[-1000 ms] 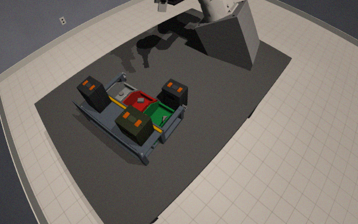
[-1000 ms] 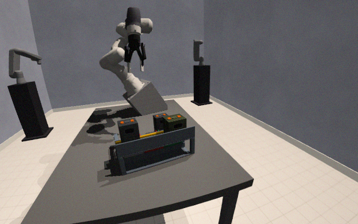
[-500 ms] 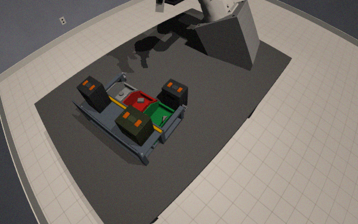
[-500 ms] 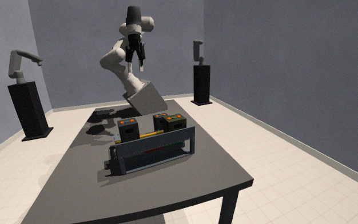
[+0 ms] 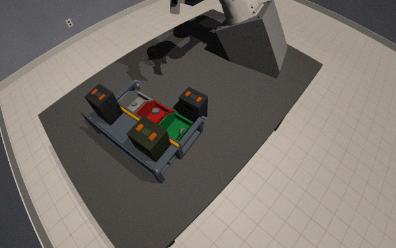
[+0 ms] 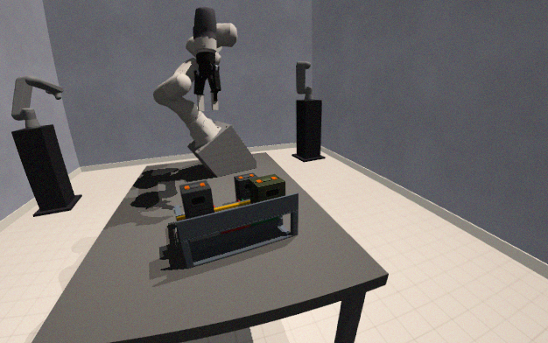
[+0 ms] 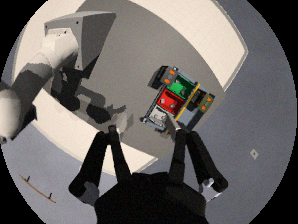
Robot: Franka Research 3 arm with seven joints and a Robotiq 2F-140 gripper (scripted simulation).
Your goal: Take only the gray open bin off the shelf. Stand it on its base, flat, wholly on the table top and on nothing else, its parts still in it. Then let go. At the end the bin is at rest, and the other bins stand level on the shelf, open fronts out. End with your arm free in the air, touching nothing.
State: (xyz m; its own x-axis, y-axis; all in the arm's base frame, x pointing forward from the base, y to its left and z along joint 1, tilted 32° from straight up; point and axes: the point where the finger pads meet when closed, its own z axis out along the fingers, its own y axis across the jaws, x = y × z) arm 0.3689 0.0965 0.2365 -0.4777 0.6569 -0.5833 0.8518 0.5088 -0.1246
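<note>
Top view: gray open bin (image 5: 128,102) (image 7: 158,115), one, sitting on the shelf (image 5: 118,128) (image 6: 245,215) (image 7: 190,118) left of center, beside the red bin (image 5: 148,111) (image 7: 171,100); pale, angular-rimmed, holding a small round part. Your gripper (image 6: 207,103) (image 7: 146,118), one, is hanging open and holding nothing, upper center in the exterior view. Removal, placing and release are all remaining for you.

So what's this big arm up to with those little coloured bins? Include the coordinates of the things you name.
The arm's tool (image 6: 207,108) (image 7: 146,118) hangs above the table (image 5: 221,133) (image 6: 263,280), part-way open with nothing in it. The gray bin (image 5: 129,102) (image 7: 156,118), the one to be taken down, sits on the shelf (image 5: 120,134) (image 6: 238,216) beside the red bin (image 5: 148,111) (image 7: 168,96), with the green bin (image 5: 172,124) (image 7: 176,85) next along. Each has a small part inside.
</note>
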